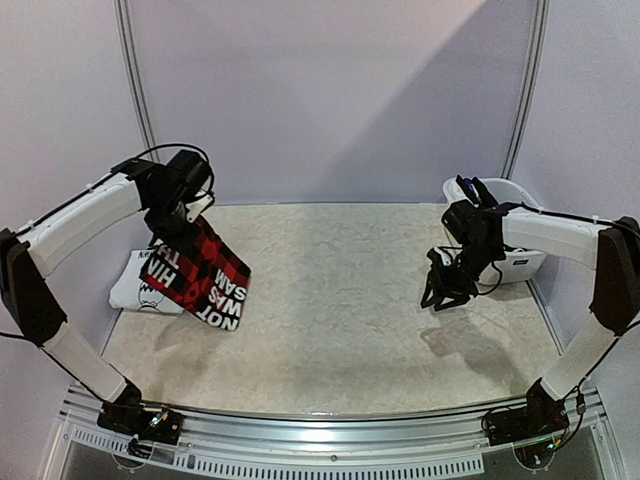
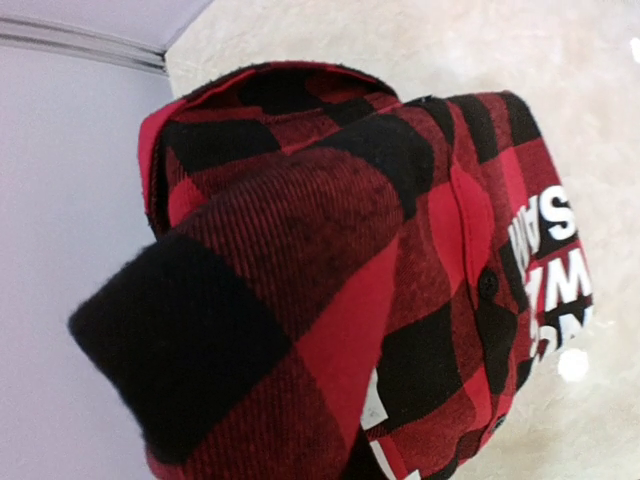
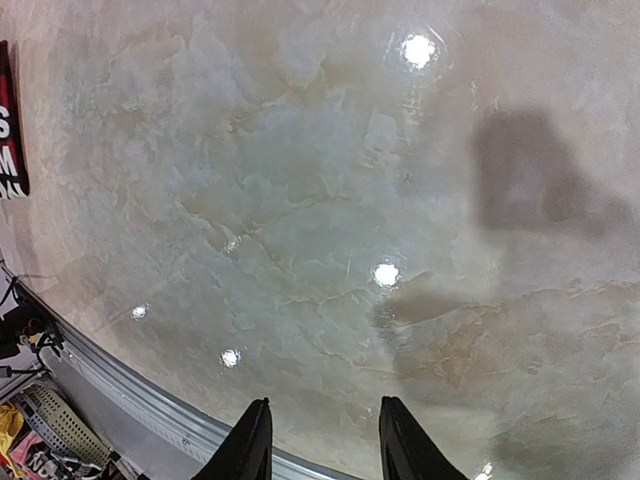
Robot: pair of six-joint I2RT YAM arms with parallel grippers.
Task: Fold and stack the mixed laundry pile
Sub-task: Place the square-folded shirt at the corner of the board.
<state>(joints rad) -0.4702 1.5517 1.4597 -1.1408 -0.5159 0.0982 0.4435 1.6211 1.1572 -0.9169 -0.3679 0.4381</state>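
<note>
Judging by what lies on the worktop (image 1: pixel 340 330), we put the job somewhere short of halfway. One white T-shirt (image 1: pixel 135 285) with black print lies flat and compact at the far-left edge. We take it for the bottom of the stack, though we cannot tell how neatly it is folded. The red-black plaid shirt (image 1: pixel 205 275) hangs from the left fingers (image 1: pixel 190 208), which are clenched on its upper edge. Its lower end hangs above the worktop, just beside and partly over the T-shirt. In the left wrist view the plaid fills about half the frame, doubled over on itself in thick folds with a buttoned edge showing. We judge it folded rather than bundled, and not yet laid on the stack.

The right fingers (image 3: pixel 248 445) stand apart and grasp nothing, hovering over bare worktop on the right side, well apart from both garments. Behind them sits the white tub (image 1: pixel 520 262). Something dark and blue pokes above its rim, and we cannot tell what. If those are more garments, most of the pile is left to handle.

As for writing, the plaid carries large white block capitals. From the top view we read "NOT" and "WAS", with further rows cut off by folds, beginning "HI" and "T". The left wrist view gives "SAM" and a "W" below it. The T-shirt's black print is too small to read, and we see no brand labels.
</note>
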